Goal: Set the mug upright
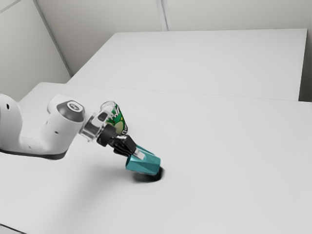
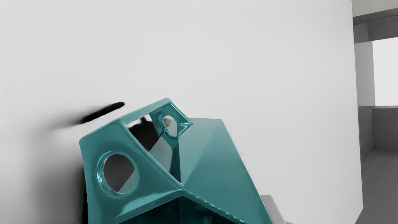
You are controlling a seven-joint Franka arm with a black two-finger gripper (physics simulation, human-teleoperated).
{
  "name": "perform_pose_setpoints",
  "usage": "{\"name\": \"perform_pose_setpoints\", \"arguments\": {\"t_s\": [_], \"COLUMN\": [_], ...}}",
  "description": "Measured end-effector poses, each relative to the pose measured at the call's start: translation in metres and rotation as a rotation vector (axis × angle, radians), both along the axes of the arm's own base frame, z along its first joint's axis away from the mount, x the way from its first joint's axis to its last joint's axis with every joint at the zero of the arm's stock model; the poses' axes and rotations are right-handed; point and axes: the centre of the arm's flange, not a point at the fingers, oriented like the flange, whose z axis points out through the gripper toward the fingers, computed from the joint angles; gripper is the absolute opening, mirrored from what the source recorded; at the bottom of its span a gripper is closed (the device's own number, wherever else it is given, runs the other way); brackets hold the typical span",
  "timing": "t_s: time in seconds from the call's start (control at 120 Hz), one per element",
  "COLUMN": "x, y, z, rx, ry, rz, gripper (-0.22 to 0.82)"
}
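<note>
On the white table (image 1: pixel 219 141), beneath my black gripper (image 1: pixel 136 152), lay a dark shadow; my fingers held the faceted teal mug (image 1: pixel 146 163), tilted just over it. A green drink can (image 1: pixel 118 122) stood near the gripper.

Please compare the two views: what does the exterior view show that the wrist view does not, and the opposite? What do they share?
Exterior view: the green-labelled can and the white arm, reaching to the mug with its black end effector.
Wrist view: the round hole in the mug's faceted side, and the grey floor beyond the table's edge.
Both: the teal mug, tilted, its dark shadow, and the white table.
</note>
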Motion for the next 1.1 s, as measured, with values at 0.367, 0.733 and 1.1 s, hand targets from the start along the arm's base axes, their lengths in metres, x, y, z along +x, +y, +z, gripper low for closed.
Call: {"name": "perform_pose_setpoints", "arguments": {"t_s": [0.367, 0.733, 1.1], "x": [0.004, 0.005, 0.005], "y": [0.017, 0.035, 0.043], "z": [0.027, 0.064, 0.071], "rx": [0.074, 0.402, 0.642], "ry": [-0.089, -0.145, -0.027], "rz": [-0.017, -0.194, -0.300], "gripper": [-0.16, -0.16, -0.16]}}
